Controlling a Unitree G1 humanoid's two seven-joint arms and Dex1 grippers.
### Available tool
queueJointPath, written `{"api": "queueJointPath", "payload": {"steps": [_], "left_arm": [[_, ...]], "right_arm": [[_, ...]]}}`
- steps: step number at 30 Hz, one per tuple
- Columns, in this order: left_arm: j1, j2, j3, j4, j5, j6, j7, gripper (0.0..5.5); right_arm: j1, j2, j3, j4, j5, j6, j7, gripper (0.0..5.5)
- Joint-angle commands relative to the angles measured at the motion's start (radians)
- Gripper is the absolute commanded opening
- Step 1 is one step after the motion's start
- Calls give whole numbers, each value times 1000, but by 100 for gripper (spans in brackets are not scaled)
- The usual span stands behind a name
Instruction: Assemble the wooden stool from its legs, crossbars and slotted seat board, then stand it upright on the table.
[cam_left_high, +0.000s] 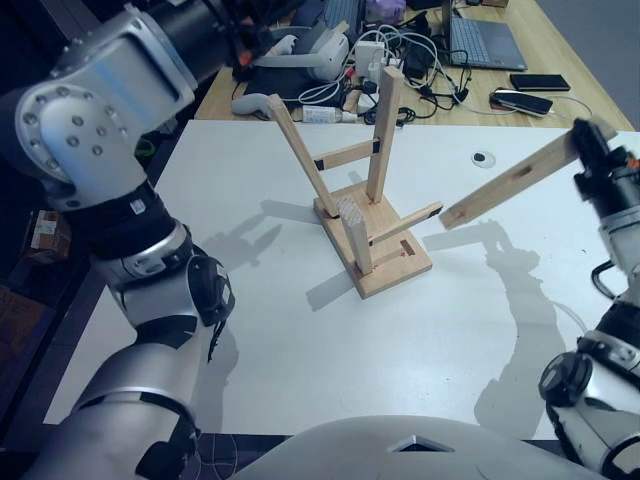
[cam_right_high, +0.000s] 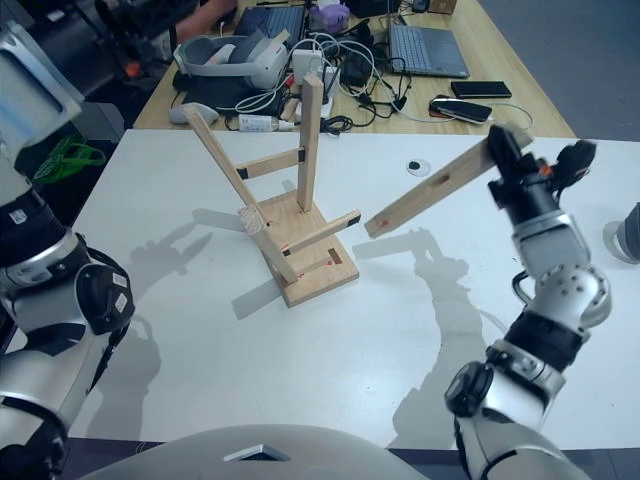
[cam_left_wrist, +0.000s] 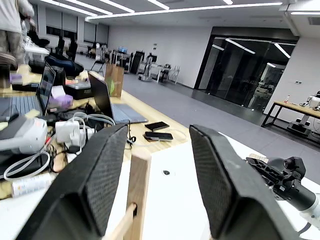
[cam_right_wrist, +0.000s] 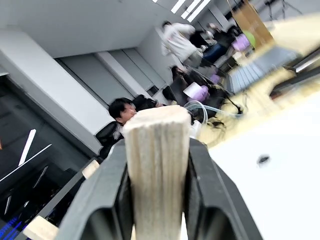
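The white table takes up most of the head views, and a wooden desk butts against its far edge. The half-built stool sits near the middle of the table with its slotted seat board lying flat on the surface. Three legs rise from the board. A long leg leans toward the robot's left, a second long leg stands nearly upright, and a front leg stands at the board's near side. One crossbar joins the two long legs partway up, and another crossbar juts from the front leg toward the robot's right, its far end free.

The fourth leg is off the table, slanted in the air to the right of the stool. The right gripper is clamped on its upper end, and its lower end points down toward the free crossbar without touching it. In the right wrist view both fingers press against the sides of the wood.

The left gripper is partly open. The top of one stool leg shows beyond the empty gap, but which leg it is cannot be told.

On the desk lie a laptop, a white headset, a tangle of cables and two phones. A small dark disc rests on the table's far right part
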Motion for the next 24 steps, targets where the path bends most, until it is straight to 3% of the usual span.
{"api": "queueJointPath", "payload": {"steps": [1,13,24], "left_arm": [[46,-31,27,-82,-54,94,53,226],[79,-78,24,-140,-142,148,112,226],[91,-87,3,-165,-203,168,134,226]], "right_arm": [[91,57,-8,-104,72,18,-85,100],[141,151,102,-113,98,-75,-124,100],[75,110,207,30,0,-199,3,100]]}}
